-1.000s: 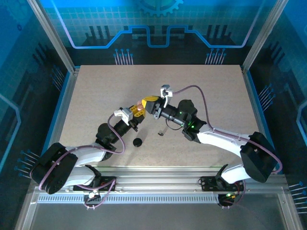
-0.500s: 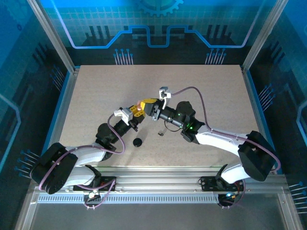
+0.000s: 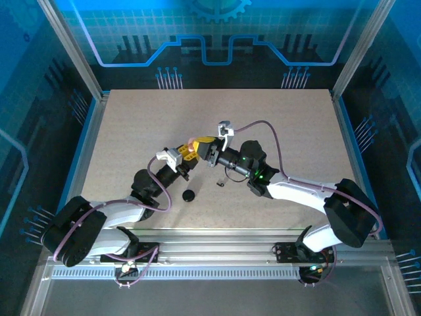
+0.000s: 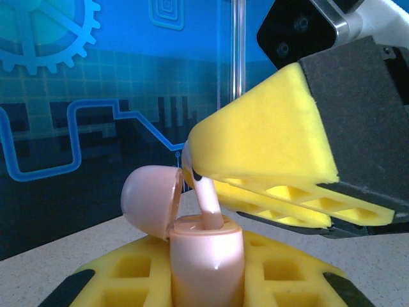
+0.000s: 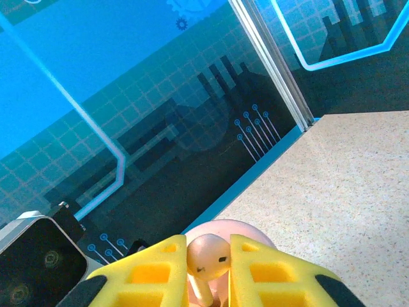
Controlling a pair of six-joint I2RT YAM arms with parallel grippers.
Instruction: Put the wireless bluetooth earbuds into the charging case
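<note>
The speckled beige desk point(image 3: 131, 131) is flat and matte. Above its middle, the left pincer point(image 3: 186, 154), made of ribbed yellow foam, is clamped on a glossy pink oval case point(image 4: 206, 256) with its lid hinged open. The right pincer point(image 5: 208, 272) pinches a smooth pale pink earbud point(image 5: 208, 252), whose stem dips into the case.

Earbud point(image 5: 206, 256) and case point(image 4: 206, 262) are pale pink (table point(image 3: 131, 131) speckled beige).
</note>
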